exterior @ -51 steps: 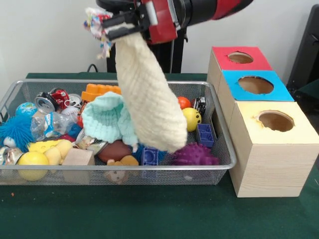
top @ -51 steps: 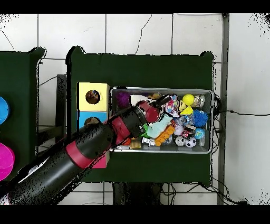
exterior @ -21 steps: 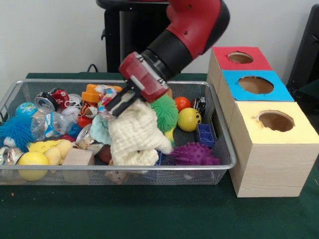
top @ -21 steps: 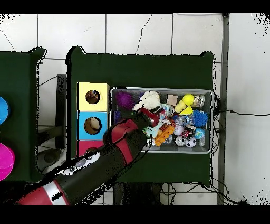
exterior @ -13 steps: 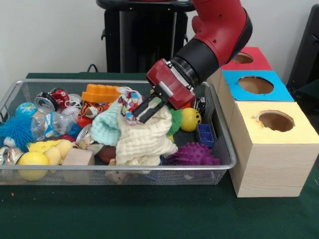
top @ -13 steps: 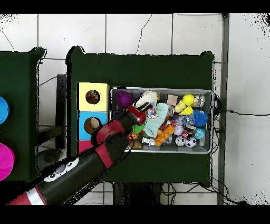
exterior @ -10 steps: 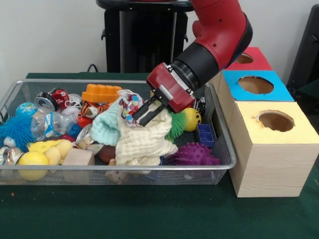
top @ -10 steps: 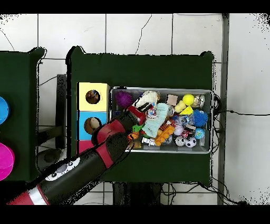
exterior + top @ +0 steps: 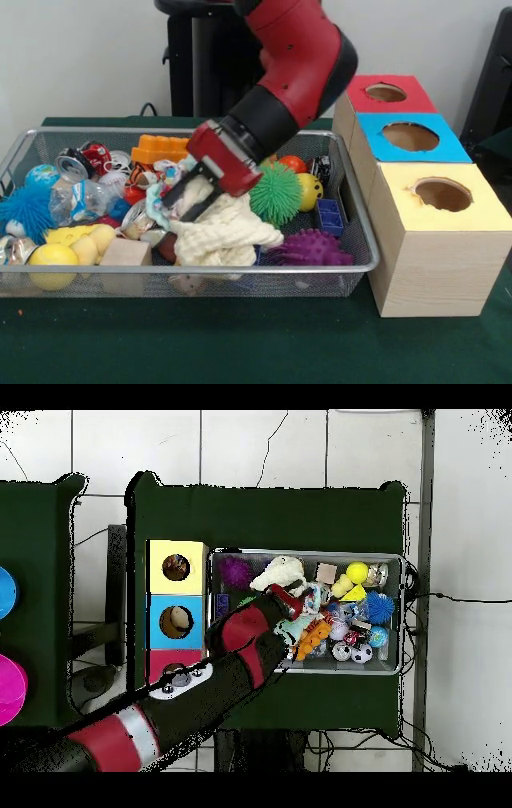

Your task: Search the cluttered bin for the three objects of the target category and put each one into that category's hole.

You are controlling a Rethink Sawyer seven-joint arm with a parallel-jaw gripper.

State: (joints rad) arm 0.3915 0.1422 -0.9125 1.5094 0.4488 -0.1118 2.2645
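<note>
Now the gripper (image 9: pixel 190 194) is reaching down into the bin (image 9: pixel 352 212), its jaws spread apart and holding nothing. Its fingertips are hanging over the cream knitted cloth (image 9: pixel 224 236), mid-bin, well clear of the mesh walls.

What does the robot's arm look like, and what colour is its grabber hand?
The arm is thick and round like a big tube, shiny red, with a black band near the wrist. The gripper has a chunky red block and two thin black fingers sticking out. In the overhead view the arm's lower part is red and black, with a grey band and round marks.
</note>
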